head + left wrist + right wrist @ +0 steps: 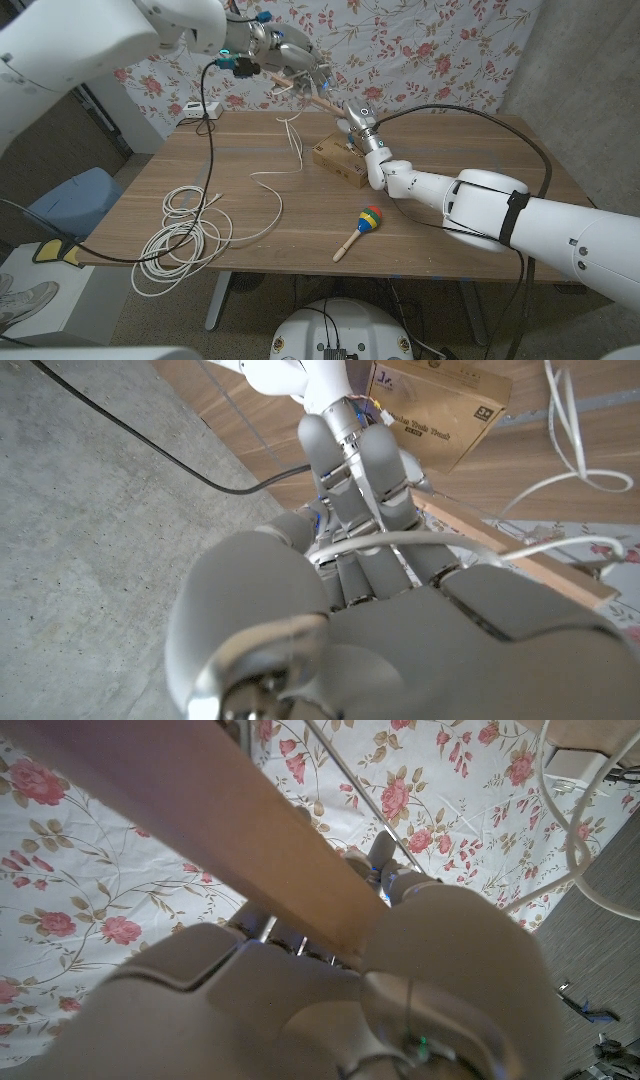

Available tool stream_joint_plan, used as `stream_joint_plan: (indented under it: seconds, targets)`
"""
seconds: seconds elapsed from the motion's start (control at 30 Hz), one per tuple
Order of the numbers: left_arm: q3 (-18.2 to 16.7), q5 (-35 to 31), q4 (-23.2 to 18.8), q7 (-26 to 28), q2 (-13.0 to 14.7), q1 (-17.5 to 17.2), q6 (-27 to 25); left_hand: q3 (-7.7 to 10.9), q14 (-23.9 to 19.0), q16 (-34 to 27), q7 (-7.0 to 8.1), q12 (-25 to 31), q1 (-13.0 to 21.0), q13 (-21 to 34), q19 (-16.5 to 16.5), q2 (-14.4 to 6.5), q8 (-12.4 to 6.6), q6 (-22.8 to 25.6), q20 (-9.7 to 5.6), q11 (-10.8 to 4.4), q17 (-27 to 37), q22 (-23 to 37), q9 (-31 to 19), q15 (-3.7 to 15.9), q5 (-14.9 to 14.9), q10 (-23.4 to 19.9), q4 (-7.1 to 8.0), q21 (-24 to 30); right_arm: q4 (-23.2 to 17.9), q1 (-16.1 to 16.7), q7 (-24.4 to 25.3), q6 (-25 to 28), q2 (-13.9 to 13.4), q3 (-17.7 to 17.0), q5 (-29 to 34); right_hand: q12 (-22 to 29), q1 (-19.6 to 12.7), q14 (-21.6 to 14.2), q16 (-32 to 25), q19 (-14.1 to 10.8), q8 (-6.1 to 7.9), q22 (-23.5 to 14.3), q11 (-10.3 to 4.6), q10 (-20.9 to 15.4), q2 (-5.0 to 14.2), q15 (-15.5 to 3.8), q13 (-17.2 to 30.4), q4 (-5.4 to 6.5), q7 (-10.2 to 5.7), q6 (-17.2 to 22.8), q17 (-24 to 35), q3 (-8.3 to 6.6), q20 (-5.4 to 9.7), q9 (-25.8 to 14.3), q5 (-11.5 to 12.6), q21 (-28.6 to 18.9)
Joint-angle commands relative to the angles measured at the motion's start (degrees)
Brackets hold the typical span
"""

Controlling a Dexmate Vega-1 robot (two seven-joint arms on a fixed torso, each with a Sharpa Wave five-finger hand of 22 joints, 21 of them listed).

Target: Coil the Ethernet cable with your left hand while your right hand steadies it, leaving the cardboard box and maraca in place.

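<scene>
Ethernet cable [185, 238]: mostly coiled left of cardboard box [340, 161]; free strand rises to left hand [290, 55], fingers closed on it. Right hand [358, 122], above box, grips wooden stick; maraca [362, 227] in front of box. Risk: taut strand sweeps box.

We see the left hand [290, 55] raised high over the far side of the table, fingers [365, 470] curled around a thin white cable. The right arm reaches in from the right, its hand [358, 118] lifted, fingertips gripping a wooden stick.
</scene>
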State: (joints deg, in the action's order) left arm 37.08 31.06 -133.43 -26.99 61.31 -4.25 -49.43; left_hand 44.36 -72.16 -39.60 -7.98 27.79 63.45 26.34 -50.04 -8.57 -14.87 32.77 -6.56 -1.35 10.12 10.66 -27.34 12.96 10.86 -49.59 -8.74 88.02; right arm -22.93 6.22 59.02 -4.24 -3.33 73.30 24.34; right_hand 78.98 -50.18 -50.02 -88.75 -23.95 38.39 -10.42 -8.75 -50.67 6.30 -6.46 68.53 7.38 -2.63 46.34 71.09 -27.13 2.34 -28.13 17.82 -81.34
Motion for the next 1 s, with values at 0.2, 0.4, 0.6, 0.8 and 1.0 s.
stream_joint_plan:
  seconds: [0.2, 0.4, 0.6, 0.8, 1.0]
  targets:
    - [5.2, -6.0, 5.6, -10.3, -4.8, -4.4, 5.5, 1.13, -1.5, 1.4, 0.26, -1.1, 0.5, -0.6, -1.2, 0.2, -0.22, 0.6, -5.32, -3.3, 0.2, -0.1, 0.3, -0.07, -0.4, 3.0, -0.97, 0.6, -1.0, -1.6, 2.7, 2.2, -0.5, -3.9, -2.1, -0.2, 2.3, 0.2, -0.3, 0.1, 0.51, -0.1, -0.07, -0.4, 2.93, -5.71, 0.2, 0.47, 0.08, 0.5, 0.1, -0.77, 6.31, -0.1, 0.4, 0.2]
    - [6.5, -6.6, 6.3, -11.4, -5.7, -5.6, 4.4, -0.95, -1.7, 5.0, -0.43, -4.7, -3.5, -2.5, -1.7, 1.8, 1.19, -2.3, -5.26, -0.45, 0.2, -0.4, 1.1, -0.29, -0.8, 7.6, 0.93, 0.2, -1.5, -2.4, 3.8, 3.3, -0.9, -4.8, -2.3, 0.1, 2.3, 0.1, -0.3, 0.1, 0.52, -0.1, -0.22, -0.2, 2.96, -5.72, 0.8, 0.45, 0.17, 0.5, 0.1, -0.78, 6.32, 0.0, 0.5, 0.2]
    - [7.9, -7.2, 8.8, -9.5, -7.0, -7.4, 1.1, -1.7, -1.7, 7.9, -1.65, -7.1, -6.8, -4.5, -1.7, 2.0, 2.86, -5.7, -5.15, 1.2, 0.2, -0.7, 2.1, -0.63, -0.8, 9.6, 2.16, -0.9, -4.2, -2.4, 5.0, 4.0, -2.4, -5.8, -1.5, 0.1, 2.3, 0.1, -0.3, 0.1, 0.61, -0.1, -0.24, -0.2, 2.97, -5.71, 0.7, 0.45, 0.13, 0.4, 0.1, -0.79, 6.32, -0.1, 0.5, 0.2]
    - [12.0, -12.2, 7.6, -7.4, -6.3, -4.8, -6.8, -3.22, -1.4, 10.5, -1.92, -8.7, -11.8, -6.4, -1.9, 3.1, 3.81, -8.7, -5.13, 2.5, 0.4, -0.9, 3.6, -0.99, -1.2, 10.0, 4.54, -2.2, -8.7, -1.6, 5.0, 5.2, -5.1, -7.1, 0.1, -0.4, 2.3, 0.1, -0.3, 0.1, 0.61, -0.1, -0.14, -0.5, 2.96, -5.71, -0.1, 0.45, 0.14, 0.5, 0.1, -0.78, 6.32, 0.0, 0.5, 0.3]
    - [20.0, -18.7, 9.2, -10.9, -5.9, 1.2, -11.1, -6.05, 3.1, 15.4, -0.96, -11.4, -18.0, -8.4, 2.3, 7.2, 4.07, -12.2, -3.65, 3.2, 0.9, -0.9, 5.8, -1.31, -0.7, 13.1, 6.02, -5.6, -12.9, -0.4, 4.6, 5.9, -7.5, -8.5, 1.5, 0.1, 2.3, 0.1, -0.3, 0.1, 0.7, -0.1, -0.15, -0.2, 2.97, -5.71, 0.8, 0.45, 0.13, 0.5, 0.1, -0.78, 6.34, 0.0, 0.5, 0.3]
